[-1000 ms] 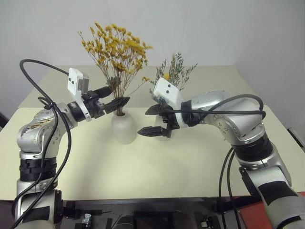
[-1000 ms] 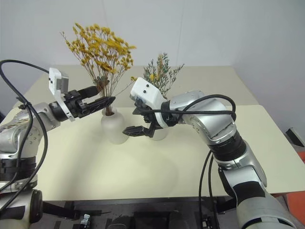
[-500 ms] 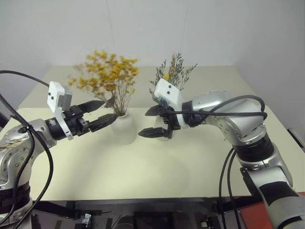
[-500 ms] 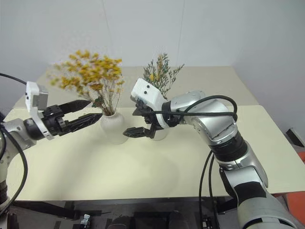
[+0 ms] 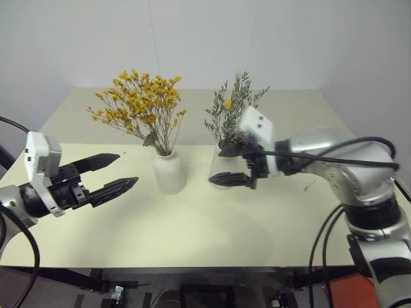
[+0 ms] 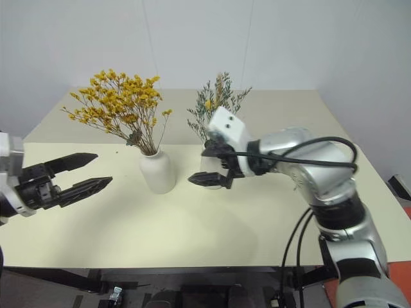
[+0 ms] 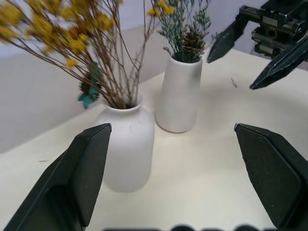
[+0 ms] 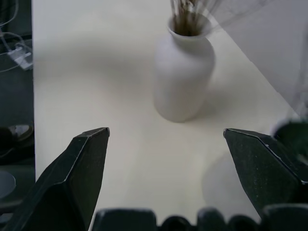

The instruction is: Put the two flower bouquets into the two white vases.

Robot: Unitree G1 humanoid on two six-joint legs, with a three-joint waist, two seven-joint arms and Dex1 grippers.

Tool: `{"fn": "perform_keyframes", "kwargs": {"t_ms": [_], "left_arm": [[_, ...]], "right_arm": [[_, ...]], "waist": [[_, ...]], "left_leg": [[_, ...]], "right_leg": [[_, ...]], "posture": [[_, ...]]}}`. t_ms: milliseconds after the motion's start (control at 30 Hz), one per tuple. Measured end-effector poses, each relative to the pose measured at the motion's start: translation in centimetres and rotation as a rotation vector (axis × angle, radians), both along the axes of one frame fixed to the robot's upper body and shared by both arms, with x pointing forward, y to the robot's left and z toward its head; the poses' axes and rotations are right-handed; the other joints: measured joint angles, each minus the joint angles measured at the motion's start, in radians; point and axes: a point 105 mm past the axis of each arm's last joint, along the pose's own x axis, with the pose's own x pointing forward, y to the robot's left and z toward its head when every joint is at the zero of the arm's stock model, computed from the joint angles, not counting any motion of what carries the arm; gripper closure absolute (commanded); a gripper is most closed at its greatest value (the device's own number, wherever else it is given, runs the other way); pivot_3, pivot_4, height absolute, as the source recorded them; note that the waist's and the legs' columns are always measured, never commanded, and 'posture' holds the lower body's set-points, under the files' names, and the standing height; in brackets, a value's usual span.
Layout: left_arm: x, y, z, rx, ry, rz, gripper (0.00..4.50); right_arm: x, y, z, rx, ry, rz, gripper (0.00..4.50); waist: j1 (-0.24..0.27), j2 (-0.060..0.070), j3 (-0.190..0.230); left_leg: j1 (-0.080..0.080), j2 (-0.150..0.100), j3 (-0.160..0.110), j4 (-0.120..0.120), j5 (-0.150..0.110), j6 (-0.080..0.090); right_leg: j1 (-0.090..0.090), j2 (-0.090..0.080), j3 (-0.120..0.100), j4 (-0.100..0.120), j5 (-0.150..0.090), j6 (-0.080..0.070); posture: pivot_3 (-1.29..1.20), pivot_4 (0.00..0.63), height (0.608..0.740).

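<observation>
Mustard-yellow bouquet point(image 5: 142, 106) stands in the rounded narrow-neck vase point(image 5: 168, 171), grey-green bouquet point(image 5: 232, 112) in the cylinder vase point(image 7: 179, 93) just beside it, mid-table point(image 5: 192, 237), far from edges. Left gripper point(image 5: 108, 173) spread wide, empty, well clear of the rounded vase. Right gripper point(image 5: 232, 165) wide, empty, at the cylinder. Left wrist view shows a pinecone point(image 7: 191, 42).

Lit evenly and softly from overhead, casting faint shadows across the table point(image 5: 212, 224). Showing no glare. Blurring close in: right gripper soft-edged, yellow bouquet point(image 7: 53, 33) smearing out of focus, far corner hazing in the right wrist view.
</observation>
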Motion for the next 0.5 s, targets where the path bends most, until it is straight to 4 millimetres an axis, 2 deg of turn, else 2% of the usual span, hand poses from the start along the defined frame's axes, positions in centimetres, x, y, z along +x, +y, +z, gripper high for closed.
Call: {"fn": "perform_keyframes", "kwargs": {"t_ms": [133,367,500], "left_arm": [[-0.2,0.3,0.1,0.048,-0.064,-0.009,0.04],[0.1,2.3,-1.0,0.169,-0.031,-0.009,0.04],[0.3,2.9,-1.4,0.19,-0.012,-0.02,0.04]], "right_arm": [[-0.7,-2.6,-0.4,0.046,-0.002,-0.05,0.0],[-1.1,-6.6,-2.1,0.072,-0.106,-0.138,0.0],[-1.2,-8.1,-2.1,0.1,-0.162,-0.19,0.0]], "waist": [[0.008,0.0,0.0],[0.013,0.0,0.0],[0.012,0.0,0.0]], "left_leg": [[0.0,0.001,0.001,0.0,0.0,0.0],[0.001,0.001,0.002,-0.001,0.0,0.0],[0.001,0.002,0.003,-0.001,0.0,0.0]], "right_leg": [[0.001,0.0,0.0,-0.001,-0.001,0.001],[0.001,0.001,0.001,-0.002,-0.003,0.004],[0.001,0.001,0.001,-0.002,-0.003,0.004]], "posture": [[0.0,0.15,0.74],[0.0,0.15,0.74],[0.0,0.15,0.74]]}}
